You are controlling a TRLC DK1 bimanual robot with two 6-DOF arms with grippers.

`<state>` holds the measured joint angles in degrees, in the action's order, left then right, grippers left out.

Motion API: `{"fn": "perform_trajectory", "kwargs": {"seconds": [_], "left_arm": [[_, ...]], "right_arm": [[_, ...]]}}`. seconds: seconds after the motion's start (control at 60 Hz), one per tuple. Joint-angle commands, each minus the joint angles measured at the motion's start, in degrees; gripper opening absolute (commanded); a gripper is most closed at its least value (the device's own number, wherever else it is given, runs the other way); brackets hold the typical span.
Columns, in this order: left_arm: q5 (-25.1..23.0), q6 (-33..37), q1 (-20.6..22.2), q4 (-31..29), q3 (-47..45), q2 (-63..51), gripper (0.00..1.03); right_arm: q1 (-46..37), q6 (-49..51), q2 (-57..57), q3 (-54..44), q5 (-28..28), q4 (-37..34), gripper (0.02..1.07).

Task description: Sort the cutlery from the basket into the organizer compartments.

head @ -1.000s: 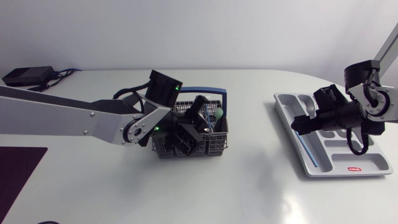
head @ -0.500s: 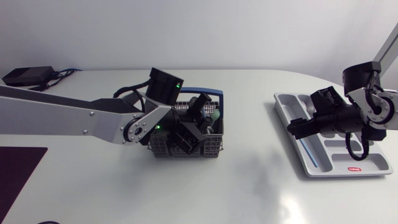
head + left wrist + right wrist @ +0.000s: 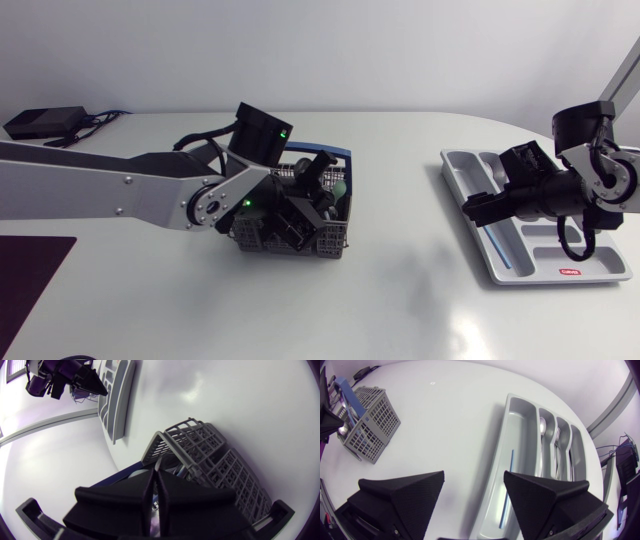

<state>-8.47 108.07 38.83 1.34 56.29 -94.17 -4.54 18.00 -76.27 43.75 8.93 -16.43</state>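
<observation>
Black left gripper (image 3: 155,473), seemingly closed, inside basket (image 3: 268,240).

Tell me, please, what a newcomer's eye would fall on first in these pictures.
The left gripper, sunk into the grey basket near the table's middle, stands out most. At the right, the right gripper hovers, fingers wide open, over the organizer, which holds a spoon and a fork.

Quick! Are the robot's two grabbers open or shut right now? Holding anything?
Left gripper: shut, down in the basket; whether it pinches any cutlery cannot be told.
Right gripper: open, holding nothing, at the organizer edge.
</observation>
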Motion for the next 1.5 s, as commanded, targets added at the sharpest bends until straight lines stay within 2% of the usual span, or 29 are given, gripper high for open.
{"fn": "perform_trajectory", "kwargs": {"seconds": [0.0, 0.633, 1.033, 1.25, 1.317, 1.417, 1.483], "left_arm": [[0.6, 2.3, 0.3, -1.9, -0.2, 1.7, 0.03], [0.6, 0.6, -0.2, -3.5, -1.0, 7.7, 0.03], [1.7, -4.2, 0.2, -4.3, -1.9, 15.2, 0.03], [3.9, -15.2, 2.0, -8.6, 0.3, 19.9, 0.03], [4.4, -21.9, 3.4, -9.3, 1.7, 20.9, 0.03], [5.2, -36.5, 4.9, -10.9, 5.8, 21.0, 0.03], [6.4, -41.3, 6.2, -11.5, 6.5, 20.5, 0.03]], "right_arm": [[0.8, 0.6, 0.9, -1.6, -0.1, 0.2, 0.88], [2.9, 0.3, 3.9, -2.0, -0.1, -0.7, 0.88], [5.9, 0.2, 10.1, -3.1, -1.4, -3.3, 0.88], [9.8, 0.6, 19.6, -5.4, -0.9, -4.5, 0.88], [11.3, 0.8, 22.6, -6.1, -0.8, -4.7, 0.88], [13.5, 0.8, 27.1, -7.1, -0.8, -5.0, 0.88], [14.8, 1.0, 29.4, -7.7, -0.9, -5.2, 0.88]]}}
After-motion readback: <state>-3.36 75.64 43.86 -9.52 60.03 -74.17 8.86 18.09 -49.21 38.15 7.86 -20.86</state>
